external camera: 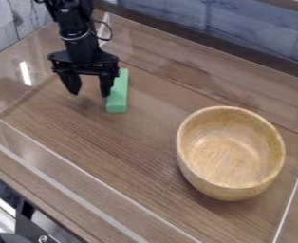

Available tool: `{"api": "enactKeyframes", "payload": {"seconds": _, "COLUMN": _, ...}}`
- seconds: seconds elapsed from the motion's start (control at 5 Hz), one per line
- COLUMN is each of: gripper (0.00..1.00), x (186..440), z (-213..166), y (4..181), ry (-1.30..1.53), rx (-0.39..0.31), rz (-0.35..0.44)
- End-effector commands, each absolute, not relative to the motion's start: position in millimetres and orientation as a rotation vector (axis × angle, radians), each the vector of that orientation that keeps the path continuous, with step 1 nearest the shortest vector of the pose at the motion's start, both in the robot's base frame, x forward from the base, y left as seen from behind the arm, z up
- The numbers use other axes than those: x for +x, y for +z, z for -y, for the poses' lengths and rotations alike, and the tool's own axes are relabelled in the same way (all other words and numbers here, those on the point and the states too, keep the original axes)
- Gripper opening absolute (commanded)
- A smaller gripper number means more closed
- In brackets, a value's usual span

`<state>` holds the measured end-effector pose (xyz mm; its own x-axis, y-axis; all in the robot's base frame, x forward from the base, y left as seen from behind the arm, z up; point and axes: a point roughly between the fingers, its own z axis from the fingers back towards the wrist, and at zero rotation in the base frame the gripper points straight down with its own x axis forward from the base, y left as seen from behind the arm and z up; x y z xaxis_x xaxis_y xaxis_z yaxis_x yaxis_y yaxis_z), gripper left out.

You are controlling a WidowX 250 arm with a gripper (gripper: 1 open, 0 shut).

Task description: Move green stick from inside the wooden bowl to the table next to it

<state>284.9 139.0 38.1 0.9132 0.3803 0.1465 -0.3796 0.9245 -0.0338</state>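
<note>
Camera view from above one corner shows a dark brown wood-grain bench [126, 161] with clear acrylic walls, a round, thick-rimmed, smooth tan wooden bowl [232, 151] at the right, and a small flat matte green stick [118, 92] lying on the bench well apart from the bowl. Black tool [85, 84] points straight down just left of the stick, its jaws spread wide and gripping nothing, one finger close beside the block. Stick's long axis runs roughly up-down in frame, slightly tilted
</note>
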Motion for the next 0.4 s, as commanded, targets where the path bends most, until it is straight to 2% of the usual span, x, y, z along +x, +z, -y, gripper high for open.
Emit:
{"api": "enactKeyframes", "payload": {"seconds": 0.0, "gripper": 1.0, "x": 294.0, "z": -149.5, "y": 48.3, "ry": 0.408, "rx": 0.009, "rz": 0.196}}
{"api": "enactKeyframes", "payload": {"seconds": 0.2, "gripper": 1.0, "x": 293.2, "z": -153.7, "y": 48.3, "ry": 0.437, "rx": -0.001, "rz": 0.188}}
